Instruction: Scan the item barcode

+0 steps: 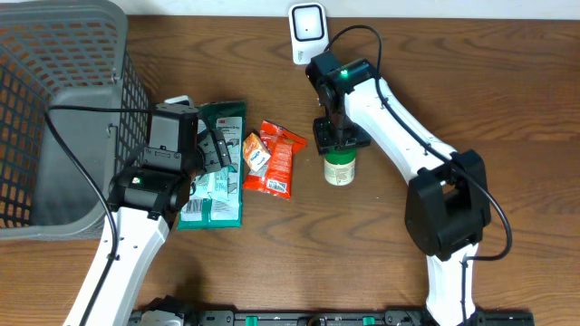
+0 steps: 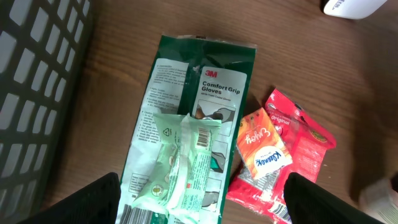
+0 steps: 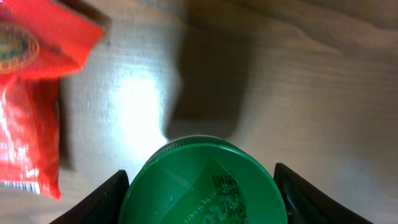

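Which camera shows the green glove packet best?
The left wrist view: the 3M Comfort Grip Gloves packet lies mid-frame, label readable. Overhead it is small, partly covered by the left gripper. The right wrist view misses it.

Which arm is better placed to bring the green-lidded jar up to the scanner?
Right. The right gripper holds the green-lidded jar by its lid, with the white scanner just beyond. The left gripper hangs open over the 3M gloves pack, farther away.
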`<action>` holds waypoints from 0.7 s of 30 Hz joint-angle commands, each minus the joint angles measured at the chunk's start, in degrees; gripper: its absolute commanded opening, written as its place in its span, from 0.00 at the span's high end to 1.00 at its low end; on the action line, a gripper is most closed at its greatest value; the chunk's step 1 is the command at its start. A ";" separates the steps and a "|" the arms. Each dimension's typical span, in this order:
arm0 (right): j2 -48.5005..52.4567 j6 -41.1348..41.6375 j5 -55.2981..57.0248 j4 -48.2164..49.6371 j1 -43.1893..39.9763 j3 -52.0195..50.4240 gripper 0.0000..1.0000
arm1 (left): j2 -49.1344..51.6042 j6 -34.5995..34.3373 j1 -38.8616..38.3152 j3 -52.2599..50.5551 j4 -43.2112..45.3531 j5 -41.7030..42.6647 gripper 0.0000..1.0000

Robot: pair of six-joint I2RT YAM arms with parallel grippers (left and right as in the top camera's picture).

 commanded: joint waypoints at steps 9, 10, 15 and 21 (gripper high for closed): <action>-2.80 2.19 2.80 0.20 2.84 -0.52 0.48 | -0.20 -0.09 0.20 1.11 0.02 -0.11 0.16; -2.80 2.27 3.19 1.27 2.93 -0.68 0.49 | -0.20 -0.09 0.20 1.11 0.00 -0.13 0.16; -2.82 3.32 6.73 5.22 3.93 -0.92 0.52 | -0.20 -0.09 0.20 1.11 0.00 -0.13 0.16; -2.91 3.34 8.68 5.25 5.73 -0.94 0.63 | -0.20 -0.09 0.20 1.11 0.02 -0.11 0.16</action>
